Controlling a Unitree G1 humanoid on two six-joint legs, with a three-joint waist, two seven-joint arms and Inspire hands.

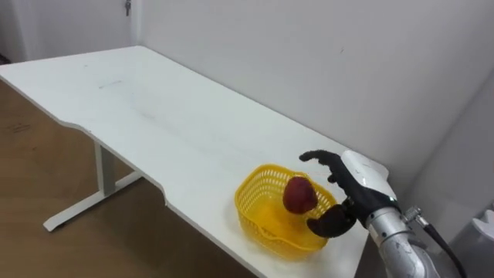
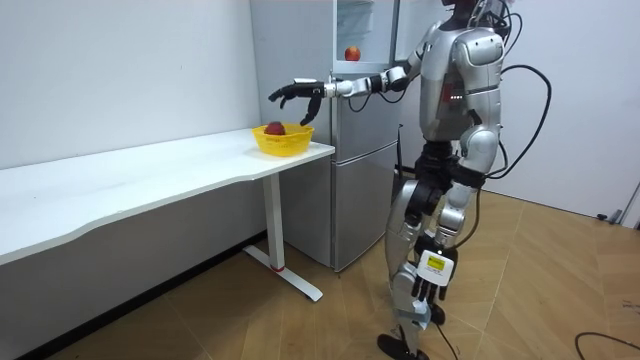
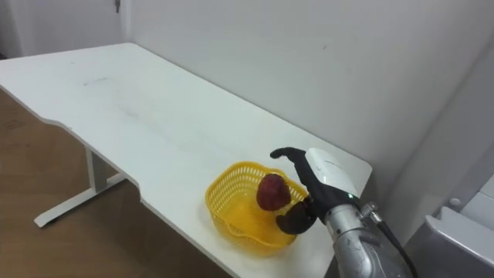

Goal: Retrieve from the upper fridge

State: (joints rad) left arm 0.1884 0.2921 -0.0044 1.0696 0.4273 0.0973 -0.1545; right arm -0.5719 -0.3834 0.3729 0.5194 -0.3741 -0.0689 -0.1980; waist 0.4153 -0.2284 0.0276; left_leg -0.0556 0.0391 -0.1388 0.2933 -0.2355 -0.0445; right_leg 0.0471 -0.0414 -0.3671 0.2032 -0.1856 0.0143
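A red apple point(image 1: 299, 194) is seen lying in a yellow basket point(image 1: 251, 208) near the end of a white table point(image 1: 154, 116). The right hand point(image 1: 351, 189) is held just over the basket, with its fingers spread apart and nothing gripped.

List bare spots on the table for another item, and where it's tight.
Free: the white table from the yellow basket leftward to its far end, wall to front edge; a narrow strip between basket and wall. Crowded: the right end, where the basket holds the apple and the right robot hand hovers open above it.
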